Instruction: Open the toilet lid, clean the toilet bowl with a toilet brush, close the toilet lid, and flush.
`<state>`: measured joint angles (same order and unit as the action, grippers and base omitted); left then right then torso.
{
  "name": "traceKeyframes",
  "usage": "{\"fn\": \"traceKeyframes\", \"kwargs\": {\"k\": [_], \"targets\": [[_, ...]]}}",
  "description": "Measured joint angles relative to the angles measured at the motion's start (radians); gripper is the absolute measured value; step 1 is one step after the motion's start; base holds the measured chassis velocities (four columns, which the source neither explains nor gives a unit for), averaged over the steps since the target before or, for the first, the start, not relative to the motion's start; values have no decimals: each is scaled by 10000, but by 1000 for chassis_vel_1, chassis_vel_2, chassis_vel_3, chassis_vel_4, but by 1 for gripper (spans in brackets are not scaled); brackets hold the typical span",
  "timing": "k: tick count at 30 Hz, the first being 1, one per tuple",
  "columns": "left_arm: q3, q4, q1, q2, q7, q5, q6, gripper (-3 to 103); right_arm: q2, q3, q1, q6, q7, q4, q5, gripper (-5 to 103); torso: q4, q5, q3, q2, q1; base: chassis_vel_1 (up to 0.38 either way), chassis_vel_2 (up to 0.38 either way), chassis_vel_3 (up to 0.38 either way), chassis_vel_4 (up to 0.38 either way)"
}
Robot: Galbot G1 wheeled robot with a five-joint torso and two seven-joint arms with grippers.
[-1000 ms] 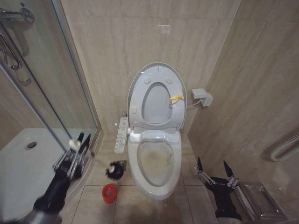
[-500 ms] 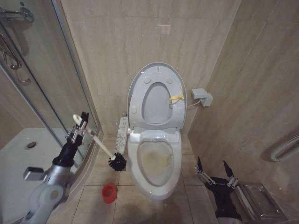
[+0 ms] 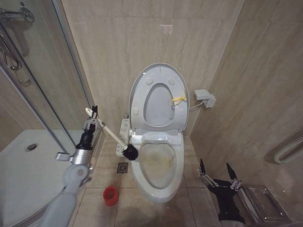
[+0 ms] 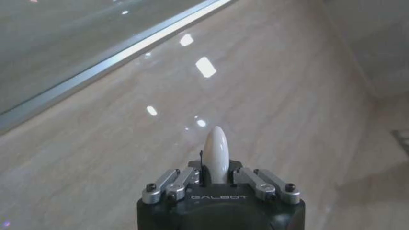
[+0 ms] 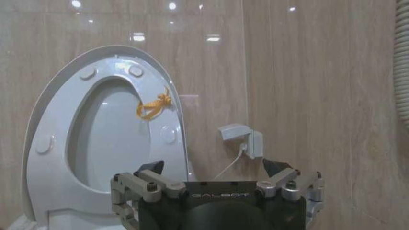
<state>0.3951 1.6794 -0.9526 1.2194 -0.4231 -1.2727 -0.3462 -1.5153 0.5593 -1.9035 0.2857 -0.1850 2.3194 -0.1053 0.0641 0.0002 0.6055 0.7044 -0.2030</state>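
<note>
The toilet lid (image 3: 158, 106) stands upright against the wall with the seat ring raised in front of it; the right wrist view shows the lid (image 5: 108, 143) too. Below it, the toilet bowl (image 3: 158, 163) lies uncovered, with yellowish stains inside. My left gripper (image 3: 93, 120) is shut on the upper end of the toilet brush (image 3: 113, 137), whose white handle slants down to the right. Its dark head is at the bowl's left rim. In the left wrist view the handle tip (image 4: 216, 143) pokes out of the shut left gripper (image 4: 216, 177). My right gripper (image 3: 218, 172) hangs open, low at the toilet's right.
A red holder cup (image 3: 110, 195) stands on the floor left of the bowl, near a floor drain (image 3: 123, 168). A glass shower door (image 3: 47, 94) and a white tray (image 3: 28, 161) bound the left side. On the right are a wall box (image 3: 206, 98) and a metal floor tray (image 3: 262, 203).
My left arm has lowered the brush a little and swung it to the right. Its head went from near the red cup to the bowl's left rim. The right arm has stayed still.
</note>
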Motion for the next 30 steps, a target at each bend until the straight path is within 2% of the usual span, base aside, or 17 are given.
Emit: {"fn": "traceKeyframes", "kwargs": {"k": [3, 6, 7, 9, 11, 17, 20, 21, 24, 30], "targets": [[-369, -566, 307, 263, 215, 66, -269, 24, 0, -1, 0, 0, 0, 0, 0, 100, -1, 0, 0, 0, 0, 0, 0, 0, 0], [-902, -1702, 733, 720, 356, 815, -852, 24, 0, -1, 0, 0, 0, 0, 0, 100, -2, 0, 0, 0, 1, 0, 0, 0, 0], [-902, -1702, 733, 720, 356, 815, -852, 24, 0, -1, 0, 0, 0, 0, 0, 100, -2, 0, 0, 0, 1, 0, 0, 0, 0], [-1211, -2542, 1039, 1141, 566, 1420, -1291, 24, 0, 0, 0, 0, 0, 0, 0, 100, -3, 0, 0, 0, 1, 0, 0, 0, 0], [-1492, -3085, 1236, 1528, 761, 1789, -1497, 24, -1, -1, 0, 0, 0, 0, 0, 100, 0, -3, 0, 0, 0, 0, 0, 0, 0], [-2318, -4100, 1538, 2286, 753, 2383, -1692, 24, -1, 0, 0, 0, 0, 0, 0, 100, -2, 2, 0, 1, 1, 0, 0, 0, 0], [-2724, -5302, 1880, 3036, 465, 2773, -1960, 24, 0, -1, 0, 0, 0, 0, 0, 100, 0, 1, 0, 0, 1, 0, 0, 0, 0], [-2724, -5302, 1880, 3036, 465, 2773, -1960, 24, 0, -1, 0, 0, 0, 0, 0, 100, 0, 1, 0, 0, 1, 0, 0, 0, 0], [-2942, -6274, 2146, 3738, 207, 3259, -2155, 24, -1, -1, 0, 0, 0, 0, 0, 100, 4, 1, 0, 1, 0, 0, 0, 0, 0], [-3371, -6329, 1745, 3774, 171, 3258, -2139, 24, -1, 0, 0, 0, 0, 0, 0, 100, -2, 1, -1, 1, 1, 0, 0, 0, 0]]}}
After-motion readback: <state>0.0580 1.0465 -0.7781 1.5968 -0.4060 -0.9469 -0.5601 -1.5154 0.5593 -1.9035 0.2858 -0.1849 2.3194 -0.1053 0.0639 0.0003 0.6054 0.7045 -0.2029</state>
